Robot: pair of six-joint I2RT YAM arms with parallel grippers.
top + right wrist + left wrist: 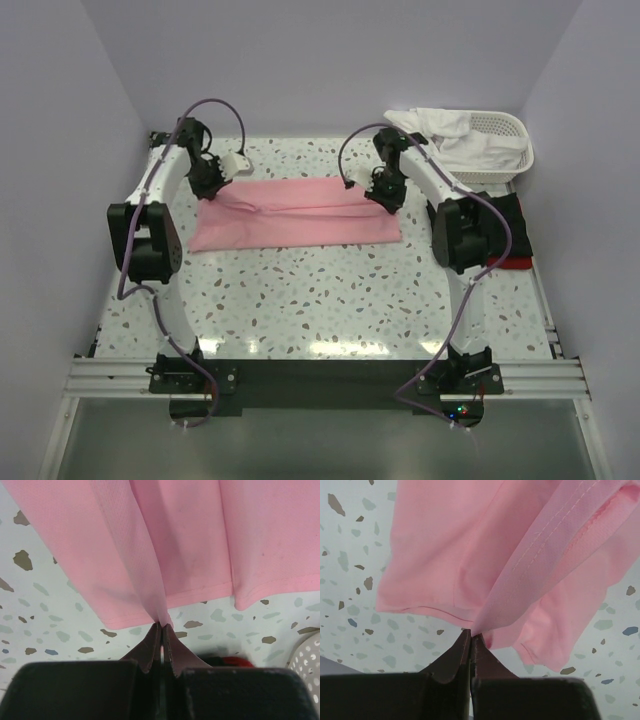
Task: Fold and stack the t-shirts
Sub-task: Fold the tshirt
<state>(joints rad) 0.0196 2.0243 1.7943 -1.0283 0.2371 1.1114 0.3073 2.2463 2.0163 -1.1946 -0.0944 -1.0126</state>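
A light pink t-shirt lies partly folded across the middle of the table. My left gripper is shut on its far left edge; the left wrist view shows the cloth pinched and lifted at the fingertips. My right gripper is shut on its far right edge; the right wrist view shows a fold of the pink cloth held at the tips. A white shirt lies in the basket. Black and red shirts are stacked at the right edge.
A white plastic lattice basket stands at the back right corner; it also shows in the right wrist view. The speckled table stretches toward the arm bases. Walls enclose the left, back and right sides.
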